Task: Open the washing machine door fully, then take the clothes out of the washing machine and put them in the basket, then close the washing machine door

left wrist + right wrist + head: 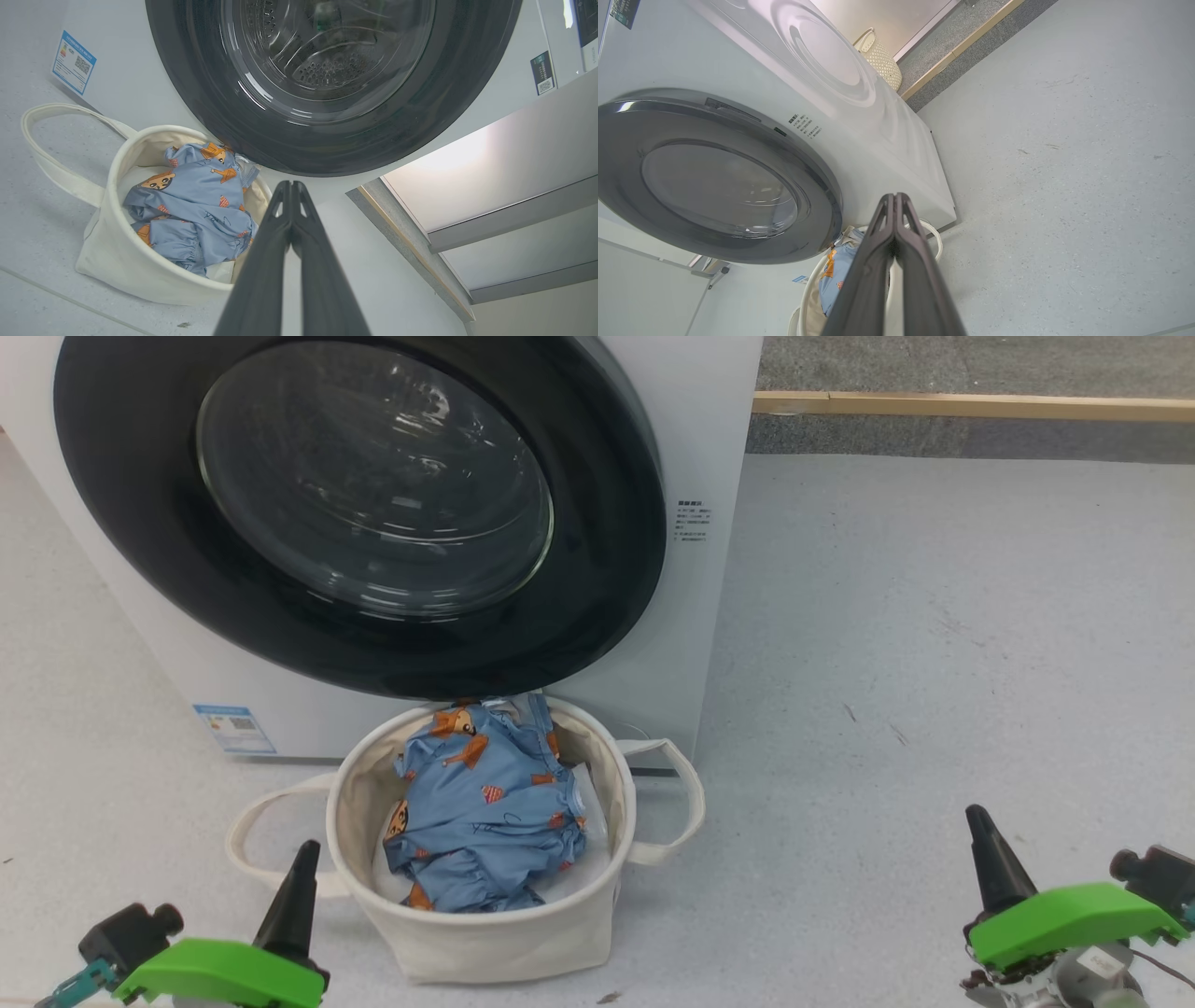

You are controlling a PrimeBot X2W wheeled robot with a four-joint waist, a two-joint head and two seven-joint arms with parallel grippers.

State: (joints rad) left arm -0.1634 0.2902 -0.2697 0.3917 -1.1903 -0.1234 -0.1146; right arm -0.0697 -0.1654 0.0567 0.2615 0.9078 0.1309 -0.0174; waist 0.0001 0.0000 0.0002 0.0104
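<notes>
door top cropped, label (tiny print) unreadable

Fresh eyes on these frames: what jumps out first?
The washing machine door, a big glossy black ring round domed glass, dominates the upper left of the head view and looks shut against the white washing machine. Right below it sits the basket with the blue, orange-printed clothes piled inside. In the wrist views the left gripper and right gripper each have fingers pressed together, holding nothing.

Washing machine door shut — blue printed clothes heaped in the basket.
</notes>
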